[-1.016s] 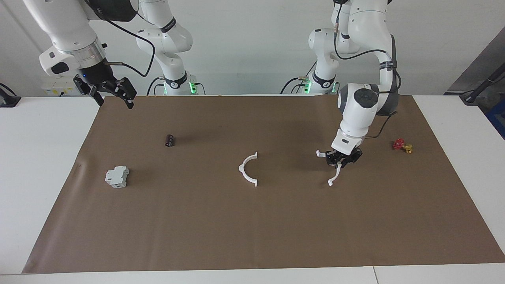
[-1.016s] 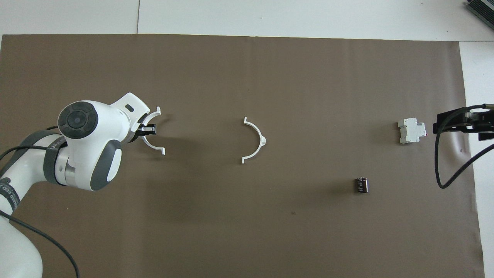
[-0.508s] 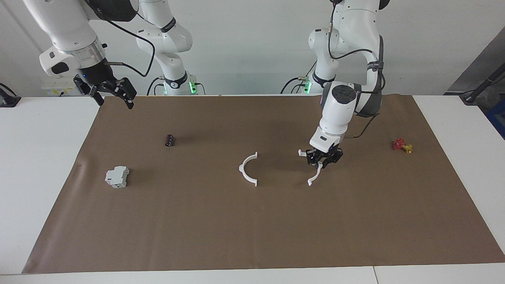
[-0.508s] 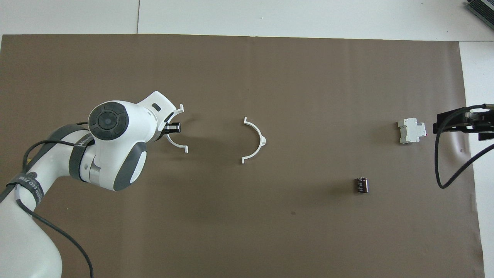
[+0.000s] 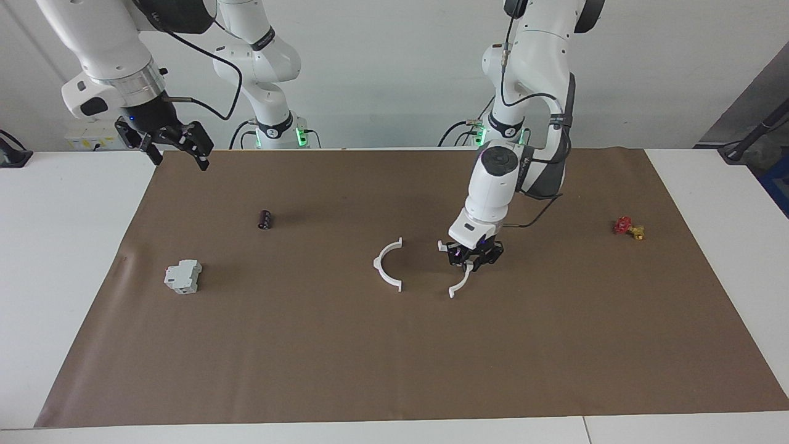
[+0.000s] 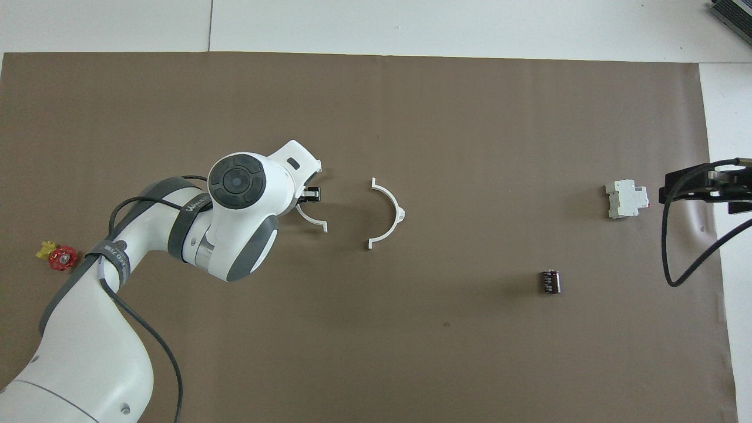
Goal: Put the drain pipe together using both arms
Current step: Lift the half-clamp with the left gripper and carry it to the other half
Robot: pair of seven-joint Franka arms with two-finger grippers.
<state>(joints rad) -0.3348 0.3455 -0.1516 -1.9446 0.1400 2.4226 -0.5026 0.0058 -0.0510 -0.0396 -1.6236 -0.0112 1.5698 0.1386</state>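
One white half-ring (image 5: 387, 265) (image 6: 399, 212) lies on the brown mat in the middle of the table. My left gripper (image 5: 473, 257) (image 6: 308, 196) is shut on the second white half-ring (image 5: 458, 284) (image 6: 312, 218) and holds it low over the mat, beside the lying one toward the left arm's end, a short gap apart. In the overhead view the left arm's wrist hides part of the held half-ring. My right gripper (image 5: 179, 146) (image 6: 699, 189) is open and empty, raised over the mat's edge at the right arm's end, where the arm waits.
A grey boxy block (image 5: 183, 276) (image 6: 626, 198) lies toward the right arm's end. A small dark cylinder (image 5: 265, 219) (image 6: 550, 281) lies nearer to the robots than the block. A red-and-gold valve (image 5: 628, 227) (image 6: 56, 257) lies toward the left arm's end.
My left gripper has carried its half-ring steadily toward the lying half-ring in the middle, uncovering the valve in the overhead view. The right arm has not moved.
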